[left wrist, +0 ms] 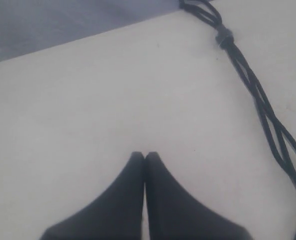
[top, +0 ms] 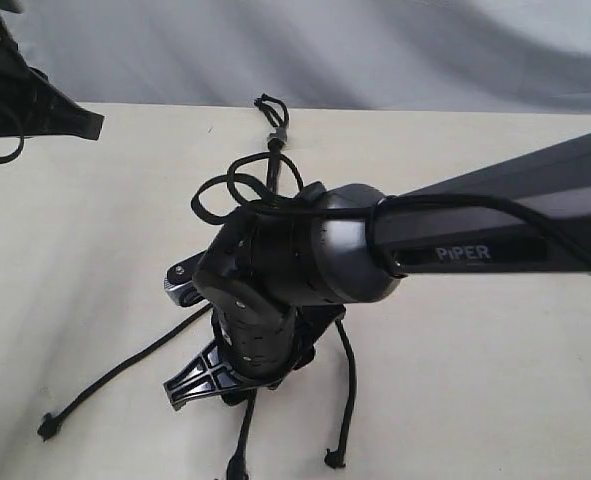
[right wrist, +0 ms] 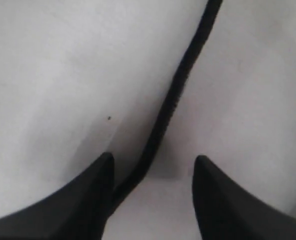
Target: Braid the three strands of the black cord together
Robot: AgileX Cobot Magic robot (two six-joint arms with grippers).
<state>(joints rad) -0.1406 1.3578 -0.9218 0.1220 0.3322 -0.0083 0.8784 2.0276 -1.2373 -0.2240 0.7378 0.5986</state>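
Black cord [left wrist: 224,37] lies on the table [top: 475,380], your left gripper [left wrist: 144,155] closed empty nearby, so centre the parted right gripper [right wrist: 154,159] on the strand [right wrist: 180,85] between its jaws before you close.

On my feed the black cord [left wrist: 224,38] reads matte black, faintly woven, against a plain cream table [top: 475,380] and a grey-blue backdrop [top: 375,50]. The right arm [top: 535,190] is black, with a silver-grey joint [top: 345,250] and white lettering [top: 462,252] — the left gripper [left wrist: 145,156] and right gripper [right wrist: 154,159] are both black.

black cord [top: 273,140]: 1 | strands [top: 125,369]: 3 | robot arms [top: 475,245]: 2 | table [top: 495,380]: 1
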